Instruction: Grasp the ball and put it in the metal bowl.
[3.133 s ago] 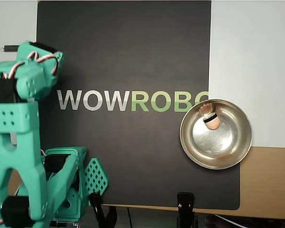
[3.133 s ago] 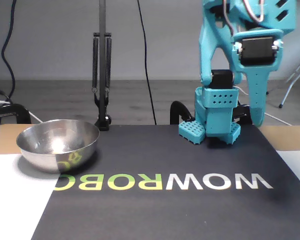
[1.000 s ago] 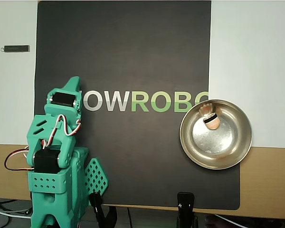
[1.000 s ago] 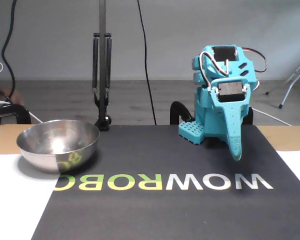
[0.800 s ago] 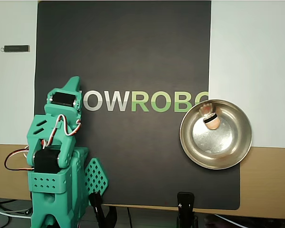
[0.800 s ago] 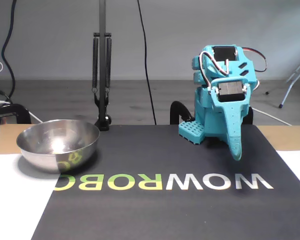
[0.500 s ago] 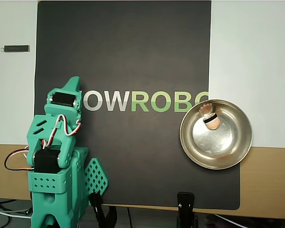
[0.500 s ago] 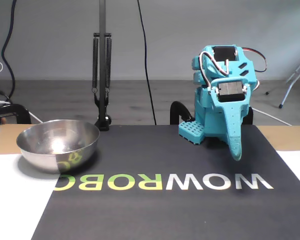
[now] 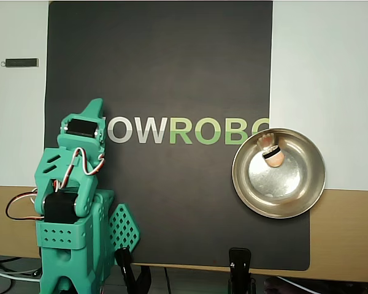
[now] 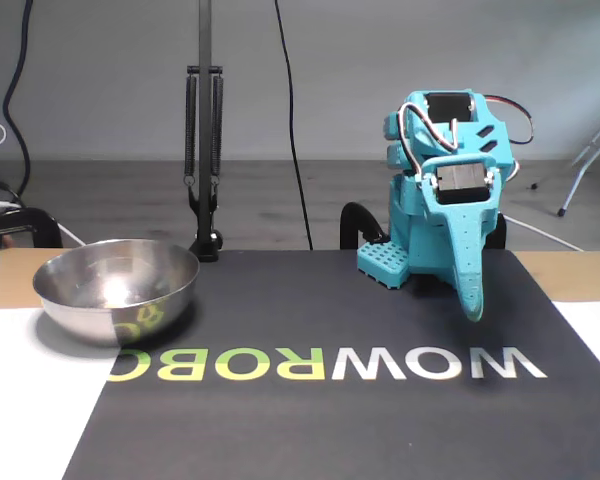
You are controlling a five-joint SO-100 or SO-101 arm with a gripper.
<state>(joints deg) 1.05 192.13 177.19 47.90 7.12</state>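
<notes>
Looking done: ball [image 9: 273, 157] sits inside the bowl [image 9: 313, 184] near its upper-left wall in the overhead view, arm folded well apart, gripper [image 10: 471, 308] fingers together and empty, nothing left.

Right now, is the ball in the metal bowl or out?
In. The overhead view shows the ball lying inside the metal bowl, near its upper-left wall.

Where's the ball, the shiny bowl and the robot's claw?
ball [image 9: 273, 157], overhead view, on its peach-coloured top.
metal bowl [image 10: 75, 298], fixed view, on its outer wall.
claw [image 10: 471, 310], fixed view, at the lower tip of its fingers, which point down at the mat.
</notes>
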